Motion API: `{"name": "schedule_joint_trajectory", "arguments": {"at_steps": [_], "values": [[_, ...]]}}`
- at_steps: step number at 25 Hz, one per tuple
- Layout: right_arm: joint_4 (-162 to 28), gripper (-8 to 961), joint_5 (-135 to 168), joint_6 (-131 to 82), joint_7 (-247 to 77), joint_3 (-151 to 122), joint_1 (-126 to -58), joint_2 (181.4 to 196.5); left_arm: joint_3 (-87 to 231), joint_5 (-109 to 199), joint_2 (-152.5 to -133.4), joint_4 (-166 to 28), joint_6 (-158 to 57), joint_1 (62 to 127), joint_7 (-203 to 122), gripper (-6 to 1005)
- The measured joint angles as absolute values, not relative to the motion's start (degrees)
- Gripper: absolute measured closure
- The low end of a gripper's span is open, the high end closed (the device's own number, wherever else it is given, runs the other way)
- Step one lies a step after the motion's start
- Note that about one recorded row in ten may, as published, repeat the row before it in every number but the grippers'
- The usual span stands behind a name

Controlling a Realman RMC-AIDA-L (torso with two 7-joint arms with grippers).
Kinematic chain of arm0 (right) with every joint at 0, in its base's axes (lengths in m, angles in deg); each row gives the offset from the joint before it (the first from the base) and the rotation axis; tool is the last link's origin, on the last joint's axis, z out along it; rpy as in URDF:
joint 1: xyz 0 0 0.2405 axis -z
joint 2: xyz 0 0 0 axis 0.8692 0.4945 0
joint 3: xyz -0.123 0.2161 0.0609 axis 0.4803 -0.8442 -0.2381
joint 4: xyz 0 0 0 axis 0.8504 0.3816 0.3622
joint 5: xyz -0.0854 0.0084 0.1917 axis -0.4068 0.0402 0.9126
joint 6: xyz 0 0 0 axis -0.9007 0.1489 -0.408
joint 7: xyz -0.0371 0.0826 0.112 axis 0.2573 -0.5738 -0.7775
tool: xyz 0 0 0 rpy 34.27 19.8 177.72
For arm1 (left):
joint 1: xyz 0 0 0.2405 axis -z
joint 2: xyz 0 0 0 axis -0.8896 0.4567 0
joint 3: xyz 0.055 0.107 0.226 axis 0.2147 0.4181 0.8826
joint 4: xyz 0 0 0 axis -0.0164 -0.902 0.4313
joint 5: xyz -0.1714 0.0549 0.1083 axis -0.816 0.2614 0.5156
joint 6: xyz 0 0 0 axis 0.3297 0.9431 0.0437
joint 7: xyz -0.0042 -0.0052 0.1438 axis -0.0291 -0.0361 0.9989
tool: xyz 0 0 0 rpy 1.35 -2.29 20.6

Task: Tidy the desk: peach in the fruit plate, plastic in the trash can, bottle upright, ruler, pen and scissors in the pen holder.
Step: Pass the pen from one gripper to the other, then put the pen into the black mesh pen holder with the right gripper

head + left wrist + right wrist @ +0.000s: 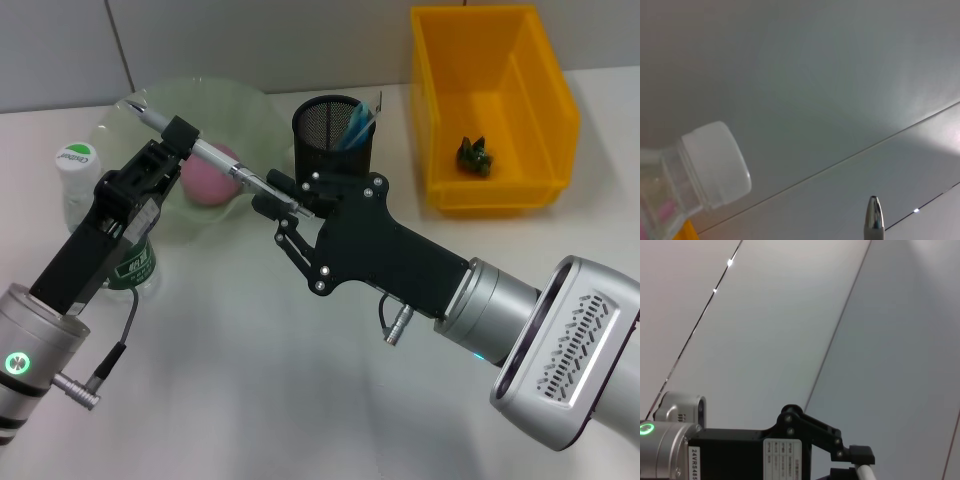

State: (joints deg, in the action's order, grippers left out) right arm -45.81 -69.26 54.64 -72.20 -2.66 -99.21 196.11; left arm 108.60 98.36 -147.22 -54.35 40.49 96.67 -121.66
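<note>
We see the left gripper (172, 140) clenched on the pen (215, 158); the right gripper (287, 205) seemingly pinches its slim, rigid, slippery barrel.

Both arms (560, 360) end in brushed silver cylinders carrying matte black, angular gripper bodies studded with small silver screws. The left arm's wrist (18, 362) shows a glowing green ring and a thin black cable with a metal plug. A white label, possibly a serial number, marks the left gripper (781, 452).
</note>
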Motion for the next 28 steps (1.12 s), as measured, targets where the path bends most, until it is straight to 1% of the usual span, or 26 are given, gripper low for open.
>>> {"name": "schedule_joint_trajectory", "arguments": {"at_steps": [13, 19, 23, 28], "values": [[-45.8, 789, -69.26, 54.82, -71.88, -2.64, -98.92, 196.11, 108.38, 100.76, -147.23, -56.47, 40.75, 97.1, -121.23, 802], [-45.65, 827, -69.26, 55.11, -71.67, -2.87, -98.71, 196.11, 108.34, 101.0, -147.21, -57.14, 40.6, 96.76, -121.52, 612], [-45.62, 826, -69.26, 55.28, -71.61, -3.42, -98.42, 196.11, 108.32, 101.02, -147.21, -58.33, 41.01, 95.84, -121.11, 350], [-45.29, 825, -69.26, 58.49, -71.9, -6.27, -96.84, 196.11, 108.72, 101.14, -147.21, -59.28, 41.54, 95.06, -118.12, 329]]}}
